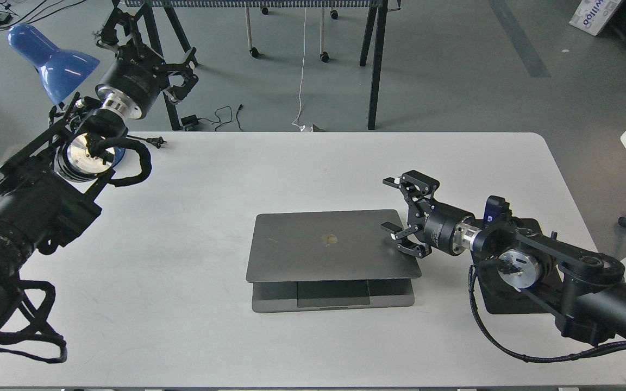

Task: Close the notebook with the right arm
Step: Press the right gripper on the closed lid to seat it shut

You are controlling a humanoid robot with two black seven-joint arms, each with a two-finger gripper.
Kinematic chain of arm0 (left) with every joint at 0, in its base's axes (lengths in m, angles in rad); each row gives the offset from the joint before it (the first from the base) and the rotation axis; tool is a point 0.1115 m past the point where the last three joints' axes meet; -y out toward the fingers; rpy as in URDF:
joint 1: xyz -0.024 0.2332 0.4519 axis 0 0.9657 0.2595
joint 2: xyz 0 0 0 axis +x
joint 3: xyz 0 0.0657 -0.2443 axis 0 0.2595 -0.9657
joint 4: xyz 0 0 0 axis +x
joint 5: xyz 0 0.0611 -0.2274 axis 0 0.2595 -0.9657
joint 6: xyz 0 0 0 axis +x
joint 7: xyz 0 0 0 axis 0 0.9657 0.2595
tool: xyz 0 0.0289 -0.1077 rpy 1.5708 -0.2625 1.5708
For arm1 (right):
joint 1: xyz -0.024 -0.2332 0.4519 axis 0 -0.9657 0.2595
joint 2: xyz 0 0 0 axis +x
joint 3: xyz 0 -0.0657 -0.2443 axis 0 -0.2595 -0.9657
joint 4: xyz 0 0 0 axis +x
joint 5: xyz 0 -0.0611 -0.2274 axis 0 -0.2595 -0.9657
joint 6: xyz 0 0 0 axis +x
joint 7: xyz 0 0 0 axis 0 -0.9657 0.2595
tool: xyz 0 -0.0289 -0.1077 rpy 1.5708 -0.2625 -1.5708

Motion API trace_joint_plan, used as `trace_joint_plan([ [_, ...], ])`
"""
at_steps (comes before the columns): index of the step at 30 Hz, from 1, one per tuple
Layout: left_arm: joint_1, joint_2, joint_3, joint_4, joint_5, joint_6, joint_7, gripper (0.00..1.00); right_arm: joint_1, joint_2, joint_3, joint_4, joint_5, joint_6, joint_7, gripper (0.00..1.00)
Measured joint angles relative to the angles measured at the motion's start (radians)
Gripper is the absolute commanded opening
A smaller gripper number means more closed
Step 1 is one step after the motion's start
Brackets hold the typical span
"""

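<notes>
The space-grey notebook lies at the table's middle with its lid tipped far down. The lid covers the keys, and only a front strip of the base with the trackpad shows under it. My right gripper is open and holds nothing. It sits at the lid's right far corner, its lower finger against the lid's right edge and its upper finger above the table behind. The blue wrist part shows behind it. My left gripper is open and raised off the table's far left corner.
A black mouse pad lies right of the notebook, mostly hidden under my right arm. A blue lamp stands at the far left, with a black plug on the white table. Trestle legs stand on the floor behind.
</notes>
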Motion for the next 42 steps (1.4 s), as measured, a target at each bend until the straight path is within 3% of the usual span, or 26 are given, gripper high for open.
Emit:
trace_joint_plan([
  [42,0.001,0.0,0.0,0.0,0.0,0.0,0.0,1.0,-0.081,0.032,-0.003,-0.003,-0.137,-0.054,-0.003,1.0],
])
